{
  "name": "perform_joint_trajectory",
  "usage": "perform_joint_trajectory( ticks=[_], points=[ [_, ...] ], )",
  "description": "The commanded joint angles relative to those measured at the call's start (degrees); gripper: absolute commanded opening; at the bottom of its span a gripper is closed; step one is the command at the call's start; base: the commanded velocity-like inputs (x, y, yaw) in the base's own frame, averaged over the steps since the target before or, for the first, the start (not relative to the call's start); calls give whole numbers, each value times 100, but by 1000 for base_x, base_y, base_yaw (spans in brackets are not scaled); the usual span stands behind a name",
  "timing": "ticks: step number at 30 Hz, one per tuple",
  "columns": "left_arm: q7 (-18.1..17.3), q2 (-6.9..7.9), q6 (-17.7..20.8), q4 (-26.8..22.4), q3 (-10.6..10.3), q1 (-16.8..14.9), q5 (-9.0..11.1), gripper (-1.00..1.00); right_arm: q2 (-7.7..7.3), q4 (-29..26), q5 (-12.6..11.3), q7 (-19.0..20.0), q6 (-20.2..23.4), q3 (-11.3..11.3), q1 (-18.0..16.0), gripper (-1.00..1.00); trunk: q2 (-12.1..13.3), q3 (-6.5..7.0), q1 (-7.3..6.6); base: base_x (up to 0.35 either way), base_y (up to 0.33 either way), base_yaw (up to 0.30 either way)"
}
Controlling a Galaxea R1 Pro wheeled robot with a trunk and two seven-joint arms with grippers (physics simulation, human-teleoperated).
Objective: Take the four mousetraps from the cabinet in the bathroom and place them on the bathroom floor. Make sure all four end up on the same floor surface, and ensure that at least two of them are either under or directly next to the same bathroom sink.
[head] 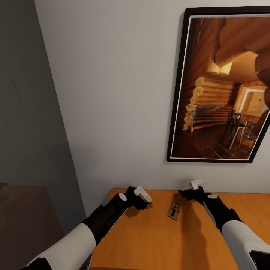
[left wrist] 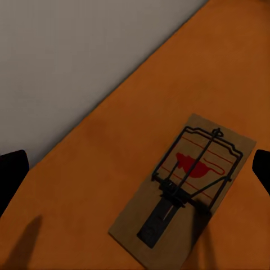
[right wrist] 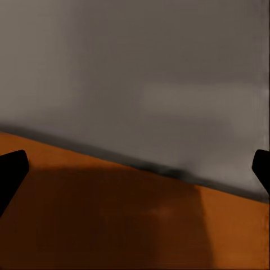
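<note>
One mousetrap (head: 173,210) lies flat on the orange-brown cabinet (head: 157,240) top, between my two arms. A brown corner of another mousetrap (head: 149,205) pokes out from under my left gripper (head: 143,203). In the left wrist view a mousetrap (left wrist: 185,191) with a red mark and a wire bar rests on the wood just ahead of the open left gripper (left wrist: 135,174), untouched by its dark fingers (left wrist: 11,180). My right gripper (head: 186,193) hovers near the wall over bare wood, and the right wrist view shows the right gripper (right wrist: 135,171) open and empty.
A pale wall (head: 112,112) rises directly behind the cabinet, with a black-framed picture (head: 221,93) of a log interior hanging above it. A grey panel (head: 26,112) and a dark low surface (head: 26,217) stand to the left of the cabinet.
</note>
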Motion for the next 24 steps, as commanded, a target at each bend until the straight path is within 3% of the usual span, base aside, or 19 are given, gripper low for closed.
perform_joint_trajectory(
  ticks=[1, 11, 17, 24],
  points=[
    [-32, 0, 25, -8, 2, -4, -51, 100, -9, -25, 49, 52, 40, -47, -3, 100, -8, -10, 2, 0, 0, 0],
    [-25, 10, 32, -8, 33, -4, -52, 100, -108, -48, 28, 99, 88, -45, -3, 100, -8, -10, 2, 0, 0, 0],
    [-23, 6, 18, -8, 274, -4, -50, 100, -111, -35, 24, 77, 45, -39, -3, 100, -8, -10, 2, 0, 0, 0],
    [-39, 11, 22, -8, 381, -4, -51, 100, -111, -25, 20, 65, 36, -36, -3, 100, -8, -10, 2, 0, 0, 0]
  ],
)
